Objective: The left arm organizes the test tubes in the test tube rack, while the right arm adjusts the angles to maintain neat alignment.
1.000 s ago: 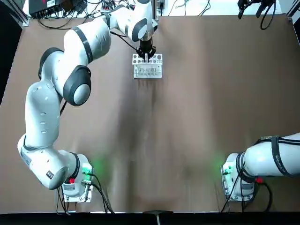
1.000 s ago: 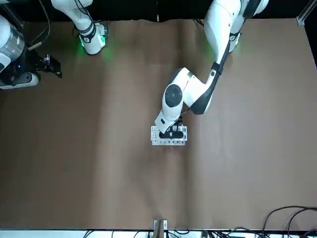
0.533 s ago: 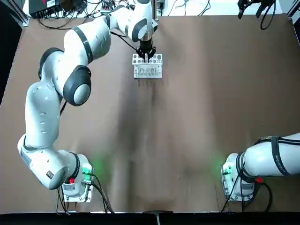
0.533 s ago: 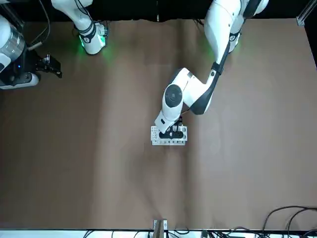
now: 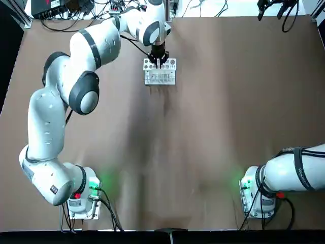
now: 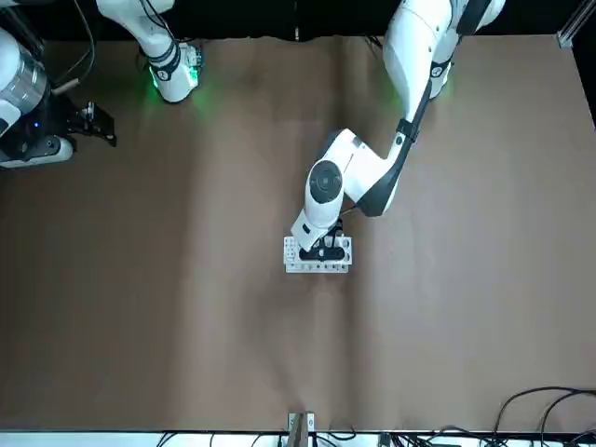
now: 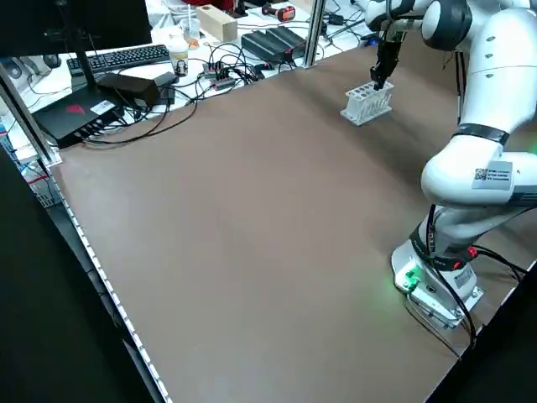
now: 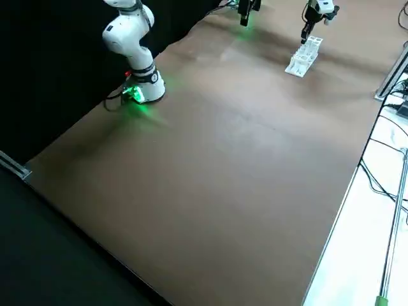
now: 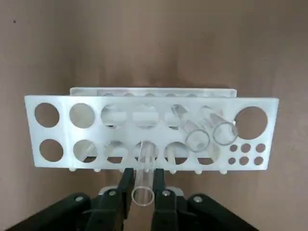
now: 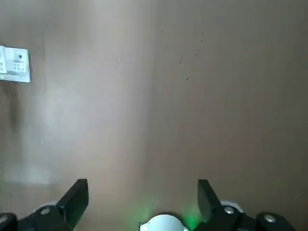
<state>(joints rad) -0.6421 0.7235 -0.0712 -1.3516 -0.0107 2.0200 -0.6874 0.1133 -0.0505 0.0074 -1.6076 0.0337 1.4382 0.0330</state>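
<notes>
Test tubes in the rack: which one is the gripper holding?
The tube pinched between the left gripper fingers, in a near-row hole of the rack. The other two tubes lean side by side, untouched.

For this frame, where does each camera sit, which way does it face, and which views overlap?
Top: overhead, bases at bottom; left arm reaches the test tube rack.
Front: across the table, facing the robot; right arm parked at picture left.
Left side: raised, diagonal; left pincer over rack.
Right side: raised, diagonal; rack far off.
Left wrist: left pincer shut on a test tube at the rack.
Right wrist: right pincer open over bare table.
Six views share the rack.
</notes>
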